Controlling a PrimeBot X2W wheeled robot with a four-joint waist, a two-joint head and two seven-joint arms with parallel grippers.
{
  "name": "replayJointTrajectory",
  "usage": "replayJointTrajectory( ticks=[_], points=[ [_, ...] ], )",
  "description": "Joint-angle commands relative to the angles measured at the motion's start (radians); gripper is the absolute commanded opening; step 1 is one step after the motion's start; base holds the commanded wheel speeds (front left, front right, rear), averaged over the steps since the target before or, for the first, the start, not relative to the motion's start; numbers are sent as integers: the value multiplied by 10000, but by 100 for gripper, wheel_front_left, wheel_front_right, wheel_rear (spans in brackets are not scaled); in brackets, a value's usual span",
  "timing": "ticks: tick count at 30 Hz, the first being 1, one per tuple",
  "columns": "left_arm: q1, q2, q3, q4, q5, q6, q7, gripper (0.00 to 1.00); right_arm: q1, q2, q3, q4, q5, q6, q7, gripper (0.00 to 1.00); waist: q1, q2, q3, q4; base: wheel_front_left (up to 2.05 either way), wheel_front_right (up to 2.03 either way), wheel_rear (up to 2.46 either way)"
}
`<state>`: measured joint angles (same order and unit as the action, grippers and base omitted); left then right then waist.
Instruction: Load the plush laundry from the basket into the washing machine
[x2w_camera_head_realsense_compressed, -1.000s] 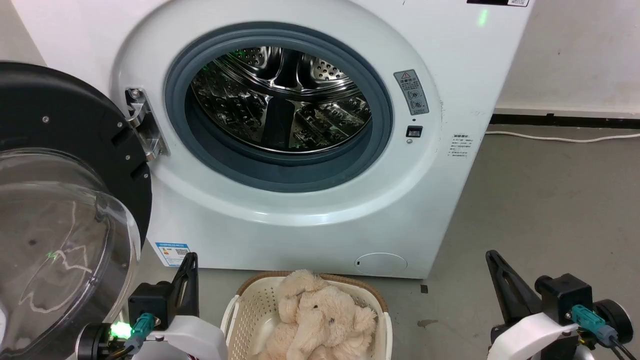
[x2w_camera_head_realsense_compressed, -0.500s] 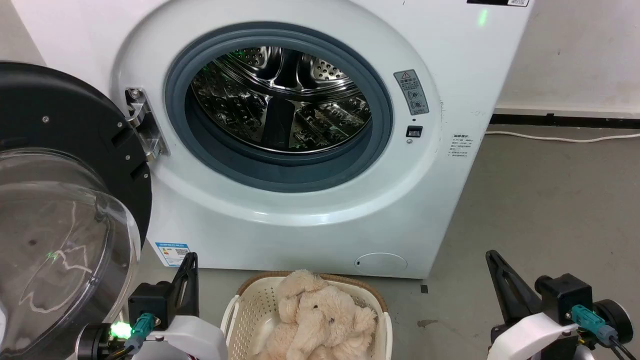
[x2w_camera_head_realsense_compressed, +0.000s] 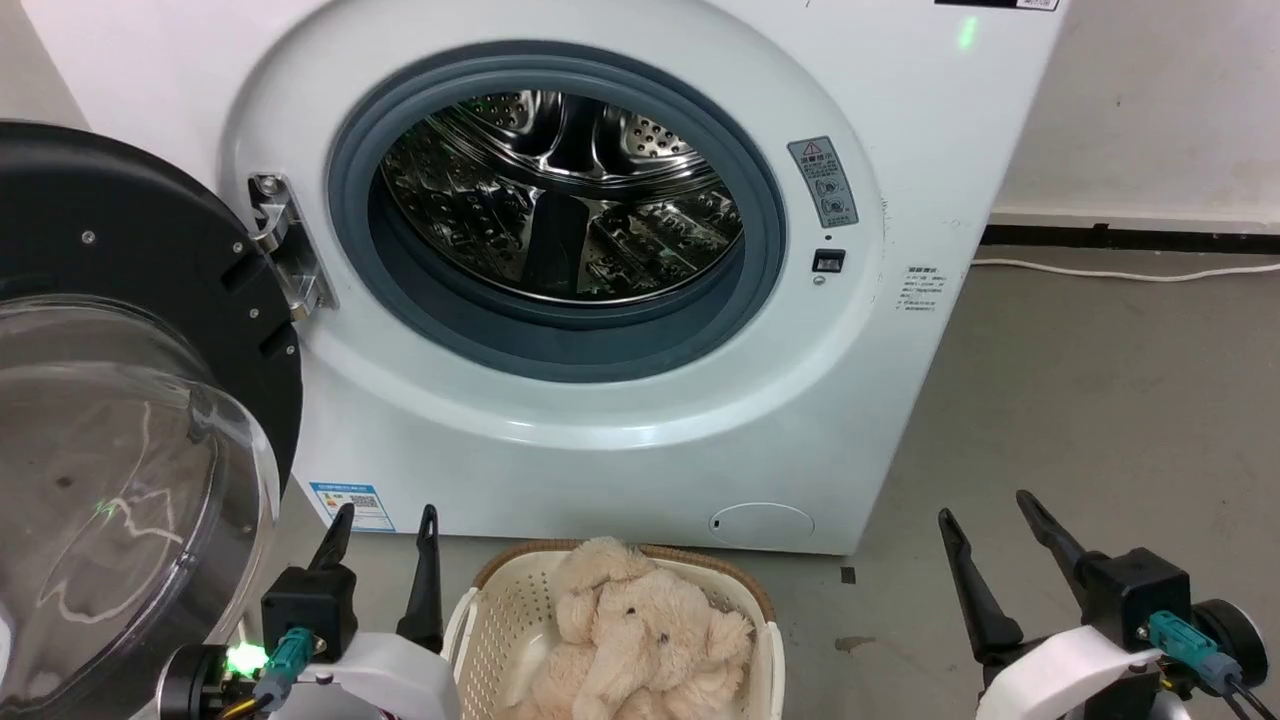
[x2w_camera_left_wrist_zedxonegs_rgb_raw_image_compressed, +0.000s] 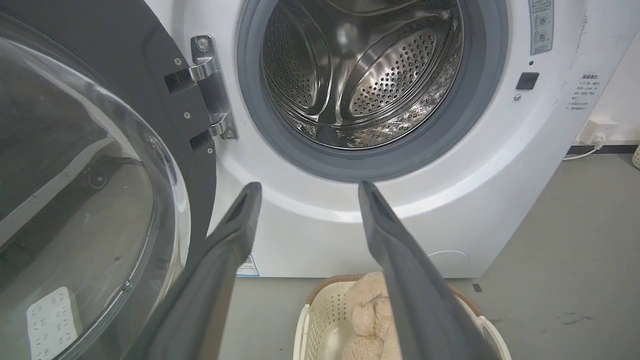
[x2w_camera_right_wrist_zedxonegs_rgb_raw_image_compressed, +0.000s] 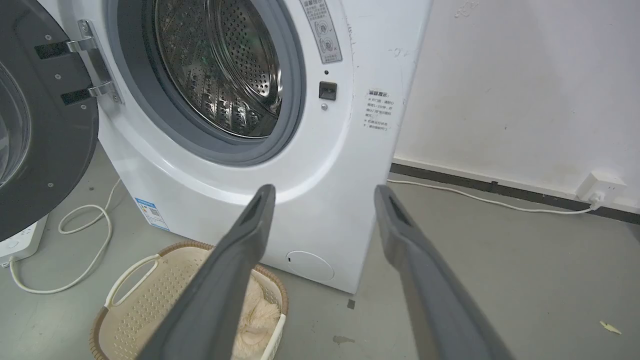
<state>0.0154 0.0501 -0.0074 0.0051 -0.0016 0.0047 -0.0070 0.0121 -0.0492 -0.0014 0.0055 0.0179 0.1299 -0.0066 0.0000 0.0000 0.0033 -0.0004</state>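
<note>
The cream-beige plush laundry (x2w_camera_head_realsense_compressed: 630, 640) lies in the cream basket (x2w_camera_head_realsense_compressed: 500, 610) on the floor, just before the white washing machine (x2w_camera_head_realsense_compressed: 640, 440). Its round door (x2w_camera_head_realsense_compressed: 130, 400) hangs wide open at the left, baring the steel drum (x2w_camera_head_realsense_compressed: 560, 200). My left gripper (x2w_camera_head_realsense_compressed: 385, 520) stands open to the left of the basket, nothing between its fingers. My right gripper (x2w_camera_head_realsense_compressed: 990, 505) stands open well to the right, over bare floor. In the left wrist view the plush (x2w_camera_left_wrist_zedxonegs_rgb_raw_image_compressed: 367, 310) and basket (x2w_camera_left_wrist_zedxonegs_rgb_raw_image_compressed: 320, 320) sit low between the fingers. The right wrist view shows the basket (x2w_camera_right_wrist_zedxonegs_rgb_raw_image_compressed: 145, 305) at lower left.
A white cable (x2w_camera_right_wrist_zedxonegs_rgb_raw_image_compressed: 80, 250) and a power strip (x2w_camera_right_wrist_zedxonegs_rgb_raw_image_compressed: 20, 242) lie on the grey floor left of the machine. Another cable (x2w_camera_head_realsense_compressed: 1120, 275) runs along the wall's black skirting at the right. Open floor (x2w_camera_head_realsense_compressed: 1100, 400) spreads right of the machine.
Both grippers have opened: each showed its fingers together before, and now each pair stands spread. The plush and basket lie as they did.
</note>
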Motion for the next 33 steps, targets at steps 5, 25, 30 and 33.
replayJointTrajectory(
  ticks=[5, 25, 30, 33],
  points=[
    [-99, 11, -117, -68, -29, -44, -195, 100, -17, -1, -72, -31, 157, 3, -199, 100, 0, 0, 168, -35, 0, 0, 0],
    [-866, 211, -651, 629, -68, -316, -592, 100, -438, -3, -148, -136, 623, 3, -595, 100, 0, 0, 1486, -426, 0, 0, 0],
    [-1228, 263, -917, 1432, -265, -391, -691, 100, -522, -3, -92, -155, 772, 4, -700, 100, 0, 0, 1867, -571, 0, 0, 0],
    [-1526, 339, -1203, 1924, -388, -426, -736, 100, -574, -3, -73, -181, 869, 4, -763, 100, 0, 0, 2106, -660, 0, 0, 0]
  ],
)
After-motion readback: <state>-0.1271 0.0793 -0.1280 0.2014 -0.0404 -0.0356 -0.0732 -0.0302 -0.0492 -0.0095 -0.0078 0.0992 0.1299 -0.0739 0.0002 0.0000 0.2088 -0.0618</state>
